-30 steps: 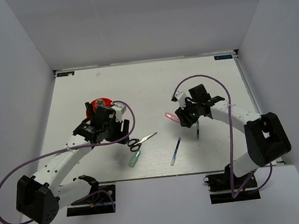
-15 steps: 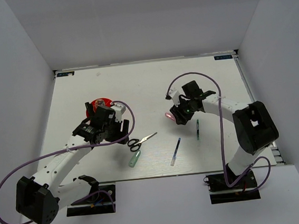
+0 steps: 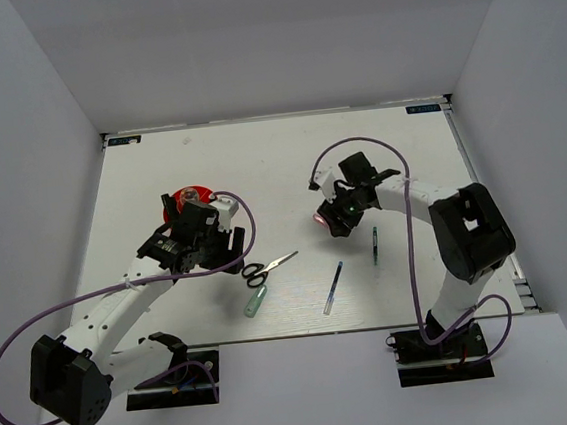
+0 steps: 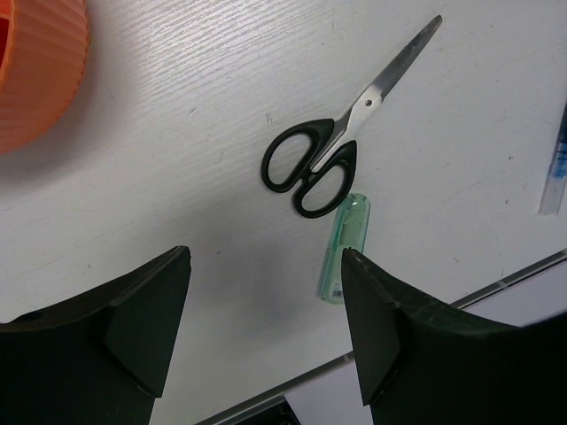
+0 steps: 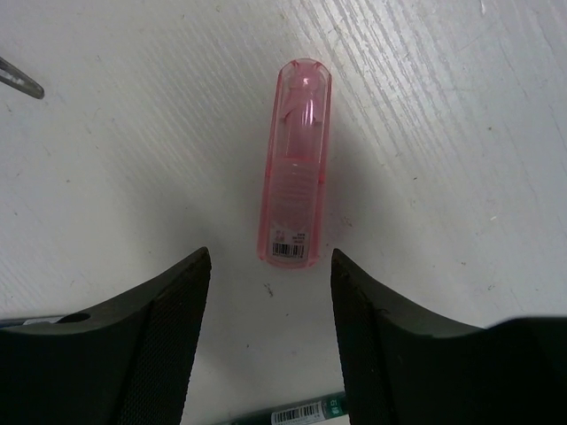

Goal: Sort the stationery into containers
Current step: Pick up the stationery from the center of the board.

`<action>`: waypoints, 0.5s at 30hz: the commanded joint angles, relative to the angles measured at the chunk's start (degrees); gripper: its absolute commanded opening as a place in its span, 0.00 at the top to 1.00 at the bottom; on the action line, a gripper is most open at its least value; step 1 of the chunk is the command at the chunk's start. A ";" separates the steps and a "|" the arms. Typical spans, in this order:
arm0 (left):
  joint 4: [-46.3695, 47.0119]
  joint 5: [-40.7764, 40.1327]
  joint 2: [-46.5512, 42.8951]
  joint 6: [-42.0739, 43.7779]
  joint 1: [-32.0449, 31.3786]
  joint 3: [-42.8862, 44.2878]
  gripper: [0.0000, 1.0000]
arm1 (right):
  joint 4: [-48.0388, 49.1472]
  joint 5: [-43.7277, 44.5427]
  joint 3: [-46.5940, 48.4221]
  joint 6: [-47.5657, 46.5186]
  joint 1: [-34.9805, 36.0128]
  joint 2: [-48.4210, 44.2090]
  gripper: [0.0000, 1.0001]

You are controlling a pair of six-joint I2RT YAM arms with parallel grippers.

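Currently in hand: picking up the pink tube point(image 5: 295, 159); I judge this an early-to-middle stage of the sorting, as several items lie loose on the bench point(image 3: 259, 165).
Right hand point(image 5: 270, 257): spread wide and empty, poised right over the near, labelled end of the pink tube, one finger to either side and neither touching it.
Pink tube: flat on the bench right of centre, lengthwise between the fingers and running away from the wrist camera.
Left hand point(image 4: 266, 266): wide apart, holding nothing, hovering above bare bench between the cup and the scissors.
Orange cup point(image 3: 177, 205): on the left half, just beyond the left hand.
Scissors point(image 4: 341, 142): closed, with the pale green tube point(image 4: 344, 248) just beside the handles.
Pens: the blue pen point(image 3: 333, 288) lies near the front edge; the green pen point(image 3: 375, 244) lies close to the right hand.
Next move: probably lower the right hand, pinch the tube across its width, then carry it well across to the cup.
Care: the smooth, round tube may roll or slip if gripped off-centre.
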 commanded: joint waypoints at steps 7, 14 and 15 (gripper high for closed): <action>-0.40 -0.61 -1.24 0.62 -0.04 0.23 0.21 | -1.07 0.40 3.52 -1.80 0.26 2.71 0.41; -0.49 -0.87 -1.50 0.80 -0.04 0.23 0.21 | -1.77 1.37 3.52 -2.68 0.61 4.38 0.47; -0.58 -0.87 -1.68 0.80 -0.04 0.23 0.21 | -1.77 1.63 3.52 -2.68 0.61 4.56 0.47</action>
